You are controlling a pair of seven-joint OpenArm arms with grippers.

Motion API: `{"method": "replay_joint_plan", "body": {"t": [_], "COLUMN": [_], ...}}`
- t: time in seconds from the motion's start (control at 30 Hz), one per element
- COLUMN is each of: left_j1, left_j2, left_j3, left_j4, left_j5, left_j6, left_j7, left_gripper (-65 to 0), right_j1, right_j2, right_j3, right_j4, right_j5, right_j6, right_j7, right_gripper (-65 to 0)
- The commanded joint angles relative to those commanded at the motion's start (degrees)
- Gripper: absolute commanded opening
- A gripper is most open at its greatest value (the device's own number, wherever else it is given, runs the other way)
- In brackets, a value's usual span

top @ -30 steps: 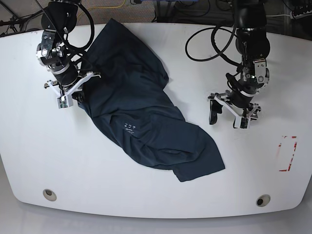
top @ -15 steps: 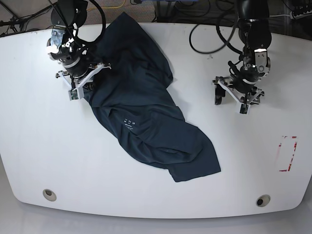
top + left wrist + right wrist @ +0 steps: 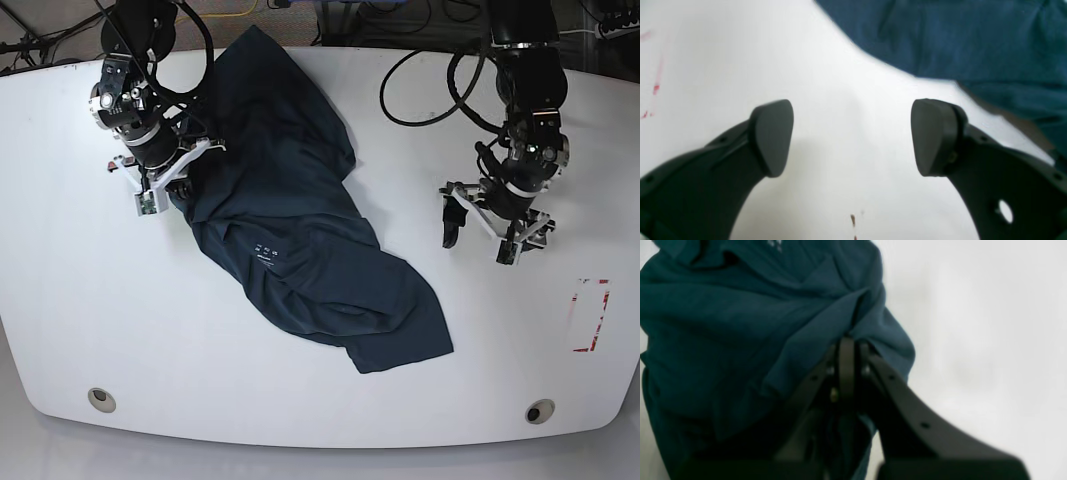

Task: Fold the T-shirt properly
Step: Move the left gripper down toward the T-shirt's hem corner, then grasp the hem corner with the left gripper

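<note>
The T-shirt [image 3: 300, 220] lies crumpled in a diagonal band across the white table [image 3: 80, 300], from far left toward near centre. The right gripper [image 3: 846, 350] pinches a fold at its left edge, its tips buried in blurred cloth. The left gripper [image 3: 851, 136] hovers spread wide above bare table, well right of the shirt, its lower parts cut off.

My right wrist view is blurred throughout; my right gripper [image 3: 846, 350] has its tips buried in a T-shirt [image 3: 740, 326] fold, contact point hidden. The white collar print [image 3: 775, 244] is cut by the top edge, unreadable. In my left wrist view the T-shirt [image 3: 957, 36] runs off the top and right edges, soft-focused. In the base view the label text [image 3: 265, 251] is too small to read.
</note>
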Motion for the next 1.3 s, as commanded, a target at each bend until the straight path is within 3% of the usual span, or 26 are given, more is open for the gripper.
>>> {"method": "replay_joint_plan", "body": {"t": [0.47,0.6,0.73,0.87,1.07,1.3], "left_j1": [-3.3,-3.8,-5.8,-7.6,-10.5,-14.5], "left_j2": [0.3,0.7,2.2,2.5,4.0,4.6], "left_j3": [-0.4,-0.4,-0.4,-0.3,-0.2,0.0], "left_j4": [-6.2,-8.8,-10.2,-12.1,-16.3,-23.8], "left_j5": [0.0,-0.1,0.0,-0.4,-5.2,-6.5], "left_j6": [-0.8,-4.1,-4.4,-4.6,-4.6,-4.6], "left_j7": [0.3,0.3,1.6,4.4,4.8,4.9], "left_gripper": [-13.2,-7.9,-0.3,0.0,0.0,0.0], "right_j1": [1.1,1.1,1.1,1.1,1.1,1.2], "right_j2": [0.0,0.0,0.0,0.0,-0.1,-0.1], "right_j3": [0.0,0.0,0.0,0.0,0.0,0.0], "right_j4": [-0.1,-0.1,-0.1,-0.2,-0.3,-0.4], "right_j5": [0.2,0.2,0.2,0.0,0.1,0.0], "right_j6": [0.00,0.00,0.00,0.00,0.00,0.00], "right_j7": [-1.4,-1.4,-1.4,-1.3,-1.2,-1.2], "right_gripper": [-63.7,-63.7,-63.7,-63.7,-63.7,-63.7]}}
